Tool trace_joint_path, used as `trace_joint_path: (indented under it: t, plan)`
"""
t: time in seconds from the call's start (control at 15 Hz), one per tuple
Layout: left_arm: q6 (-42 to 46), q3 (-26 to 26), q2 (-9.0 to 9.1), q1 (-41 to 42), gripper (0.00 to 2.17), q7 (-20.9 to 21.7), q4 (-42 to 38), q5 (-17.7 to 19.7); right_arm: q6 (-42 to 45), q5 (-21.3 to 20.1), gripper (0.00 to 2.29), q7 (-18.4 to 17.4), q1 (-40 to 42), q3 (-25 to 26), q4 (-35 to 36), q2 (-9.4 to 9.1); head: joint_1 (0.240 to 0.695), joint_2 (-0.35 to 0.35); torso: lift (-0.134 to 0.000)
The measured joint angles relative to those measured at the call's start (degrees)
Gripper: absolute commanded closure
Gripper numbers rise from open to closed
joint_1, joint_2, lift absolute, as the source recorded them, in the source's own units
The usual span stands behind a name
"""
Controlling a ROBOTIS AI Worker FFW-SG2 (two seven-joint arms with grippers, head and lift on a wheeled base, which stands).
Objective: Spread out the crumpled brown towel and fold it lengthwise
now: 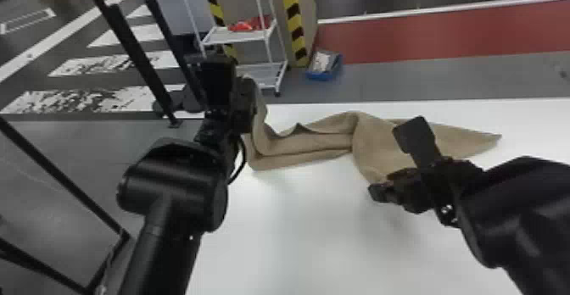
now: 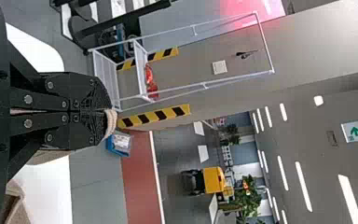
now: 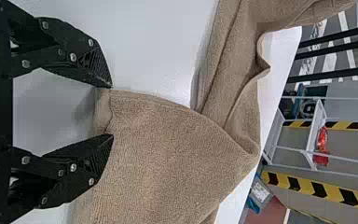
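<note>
Gripping: the black left gripper (image 1: 248,103), its flat fingers nearly together, pinches a small fold of the soft brown cloth towel (image 1: 377,146) between the tips.
Lifted end: the towel's left end rises to that gripper at the table's left side.
Right fingers: the black right gripper (image 1: 398,167) stands wide, one finger well apart from the other, with the towel's near edge at the tips and the cloth not clamped.
Towel on the table: long, uneven folds run from the left end to the middle, where a broad flap spreads over; the right end tapers to a point.
Table: smooth, white and flat (image 1: 297,239), under most of the towel.
Beyond the table: a white metal rack (image 1: 233,37) with a red item (image 1: 244,26) on its shelf; to its right, a blue bin (image 1: 324,76) sits on the grey floor (image 1: 407,82).
</note>
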State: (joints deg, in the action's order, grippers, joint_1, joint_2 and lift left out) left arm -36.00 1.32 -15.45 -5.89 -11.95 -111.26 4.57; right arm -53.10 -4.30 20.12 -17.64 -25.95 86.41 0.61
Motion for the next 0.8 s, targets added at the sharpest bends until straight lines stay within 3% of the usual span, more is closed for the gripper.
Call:
trace_joint_path:
  t: [0.2,0.47,0.8]
  plan:
    - [0.0,0.1,-0.01,0.0,1.42,0.0,-0.1,0.0,-2.4,0.7,1.60,0.5,0.0,0.3,0.0,0.02,0.694,0.314,-0.124]
    - [0.0,0.1,-0.08,0.6,1.42,0.0,-0.5,0.0,-3.3,1.5,1.60,1.2,2.0,1.8,3.9,0.65,0.695,0.312,-0.124]
    - [-0.7,-0.1,-0.28,1.9,1.42,-0.1,-2.9,-0.6,-7.4,1.0,1.60,1.2,5.7,8.8,17.0,3.58,0.672,0.267,-0.124]
